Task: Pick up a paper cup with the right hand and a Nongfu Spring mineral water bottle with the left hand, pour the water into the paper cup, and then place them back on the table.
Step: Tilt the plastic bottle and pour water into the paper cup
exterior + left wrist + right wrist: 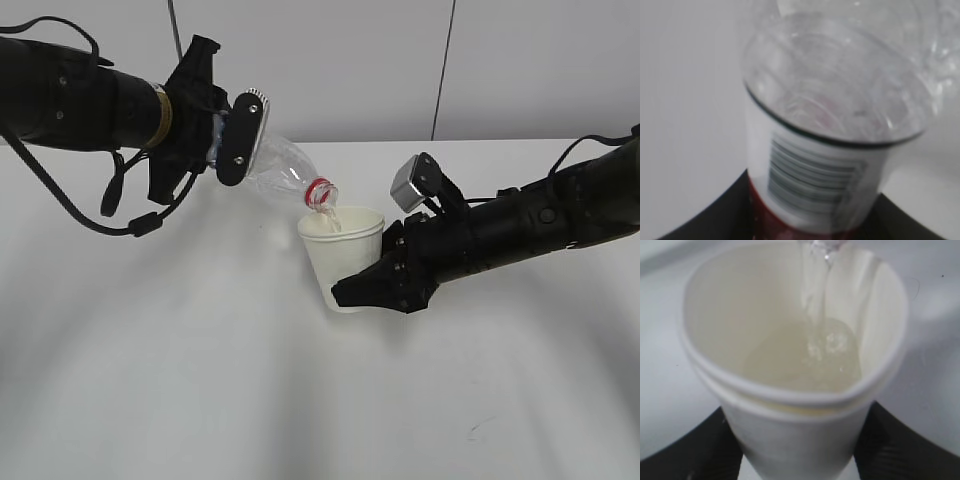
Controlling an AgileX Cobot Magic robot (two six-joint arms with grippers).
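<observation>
- The right hand [385,283] is clamped around the lower body of the paper cup [342,255], holding it just above the table [200,400], right of centre.
- The left hand [230,140] grips the Nongfu Spring mineral water bottle [285,168] by its body, tilted neck-down, mouth over the cup's far rim.
- Risk: the stream [816,305] enters near the rim; a slight drift of either arm would spill onto the table.
- Risk: squeezing could crumple the soft cup.
- Cup: a shallow pool of water [807,357], far from full.
- Bottle: seems almost empty.
</observation>
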